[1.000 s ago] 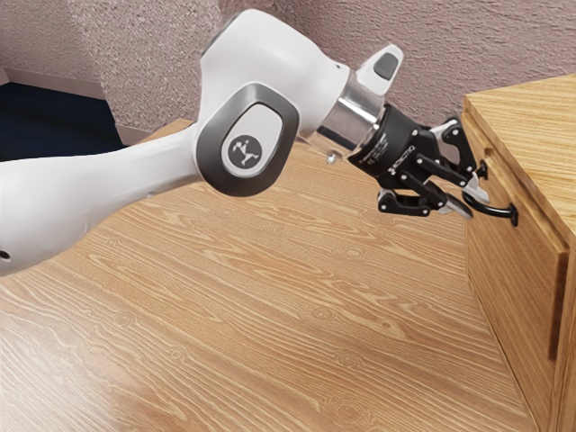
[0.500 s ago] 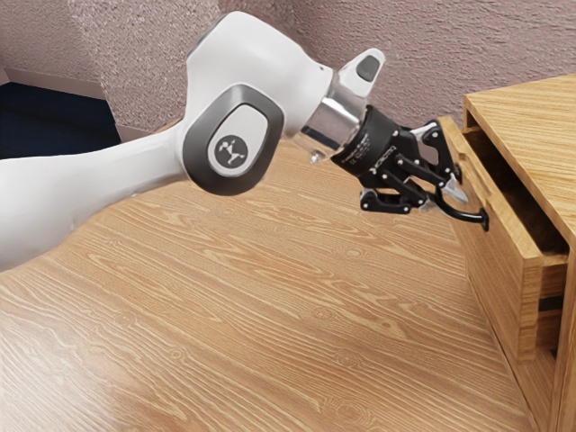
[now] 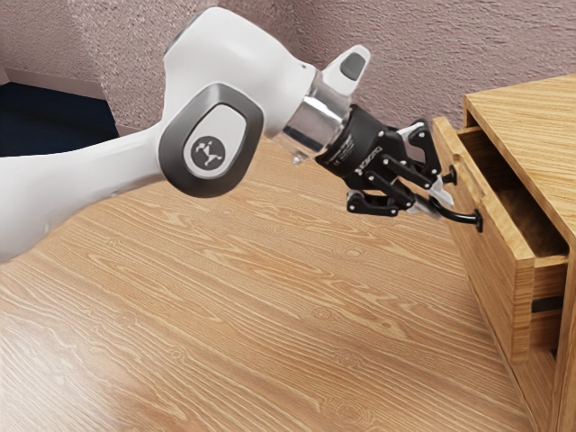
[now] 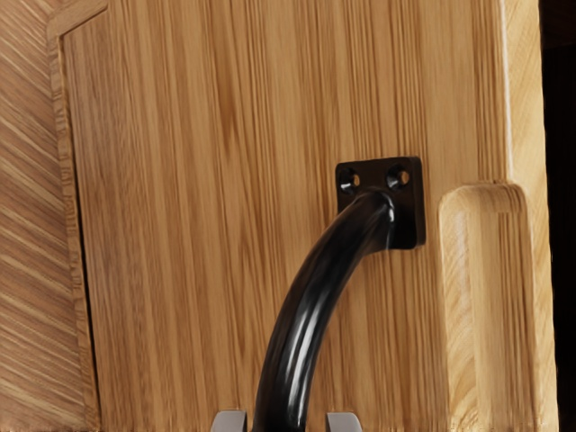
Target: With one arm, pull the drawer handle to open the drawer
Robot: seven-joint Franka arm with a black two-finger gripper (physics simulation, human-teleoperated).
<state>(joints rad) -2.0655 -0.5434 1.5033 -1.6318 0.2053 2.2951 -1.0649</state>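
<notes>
Since a second ago the drawer [image 3: 488,245] has slid further out of the cabinet [image 3: 531,112], and the arm [image 3: 211,135] has drawn back toward 9 o'clock in the exterior view. One drawer sits at 3 o'clock of that view, above the tabletop [image 3: 270,297]. It is light wood with a grained front, and its dark inside is open at the top. It carries one handle [image 3: 461,216], a curved black bar. The pincer [image 3: 438,196] is clenched on that handle. In the wrist view the handle [image 4: 315,306] arcs from a square black plate [image 4: 382,198] with two screw holes, and two grey fingertips [image 4: 229,420] flank it.
</notes>
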